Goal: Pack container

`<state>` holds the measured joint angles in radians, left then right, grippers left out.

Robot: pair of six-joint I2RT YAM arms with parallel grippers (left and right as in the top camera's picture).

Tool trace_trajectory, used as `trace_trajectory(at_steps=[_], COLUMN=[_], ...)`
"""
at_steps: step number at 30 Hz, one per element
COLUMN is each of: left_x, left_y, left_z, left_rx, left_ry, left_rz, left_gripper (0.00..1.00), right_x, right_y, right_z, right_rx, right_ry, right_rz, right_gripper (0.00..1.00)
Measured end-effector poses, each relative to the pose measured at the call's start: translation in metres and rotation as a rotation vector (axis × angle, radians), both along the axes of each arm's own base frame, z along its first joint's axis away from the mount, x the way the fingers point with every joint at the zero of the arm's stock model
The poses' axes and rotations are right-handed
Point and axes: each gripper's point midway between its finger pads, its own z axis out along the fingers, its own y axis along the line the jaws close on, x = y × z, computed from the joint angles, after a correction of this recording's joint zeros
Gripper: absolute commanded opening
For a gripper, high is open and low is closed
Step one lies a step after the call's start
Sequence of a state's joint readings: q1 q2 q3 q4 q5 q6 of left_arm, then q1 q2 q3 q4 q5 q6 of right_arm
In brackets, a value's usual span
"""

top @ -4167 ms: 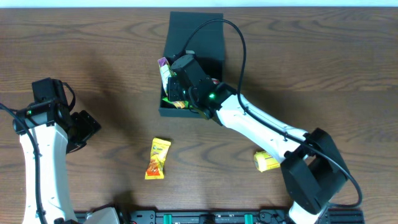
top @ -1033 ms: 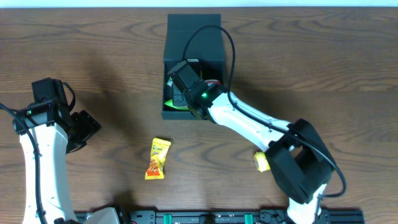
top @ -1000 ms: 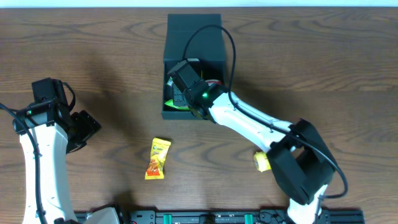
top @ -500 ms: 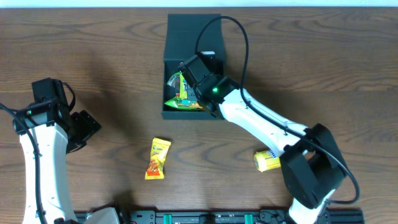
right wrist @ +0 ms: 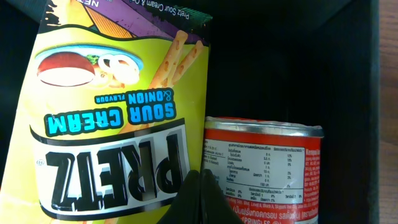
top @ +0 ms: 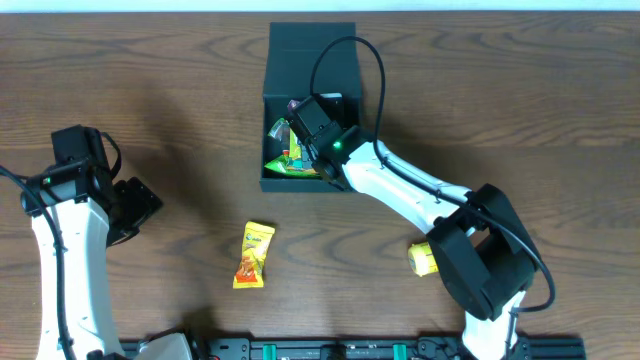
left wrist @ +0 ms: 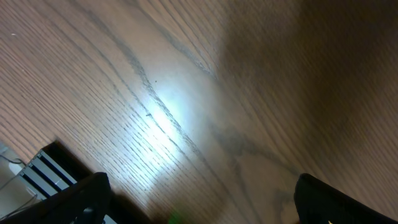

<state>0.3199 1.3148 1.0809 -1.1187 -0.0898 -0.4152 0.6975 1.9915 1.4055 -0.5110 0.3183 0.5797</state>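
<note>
The dark teal container stands open at the table's far middle. A yellow-green Pretz packet lies inside it at the front left and fills the left of the right wrist view. A red Pringles can stands beside it in the box. My right gripper is inside the container, its fingers shut together just in front of the packet's edge and the can. My left gripper is open over bare wood at the left.
An orange-yellow snack packet lies on the table in front of the container. A yellow can lies at the front right, next to the right arm's base. A black rail runs along the table's front edge.
The right gripper carried the Pretz packet from the container's left wall down into it, then drew back so the packet shows. The left arm has not moved.
</note>
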Motion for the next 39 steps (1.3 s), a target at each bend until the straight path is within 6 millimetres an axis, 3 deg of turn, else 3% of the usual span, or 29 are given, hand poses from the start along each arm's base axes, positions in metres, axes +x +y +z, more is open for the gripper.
trace_trajectory(at_steps=[23, 33, 39], left_x=[0.0, 0.0, 0.0], left_y=[0.0, 0.0, 0.0], left_z=[0.0, 0.0, 0.0], left_rx=[0.0, 0.0, 0.0], left_ry=[0.0, 0.0, 0.0], left_rz=[0.0, 0.0, 0.0], left_gripper=[0.95, 0.95, 0.95], right_x=[0.004, 0.009, 0.006], right_y=[0.004, 0.028, 0.033], right_z=[-0.014, -0.012, -0.011], right_rx=[0.017, 0.149, 0.173], right_ry=[0.021, 0.029, 0.044], right_rz=[0.004, 0.055, 0.072], right_gripper=[0.01, 0.01, 0.01])
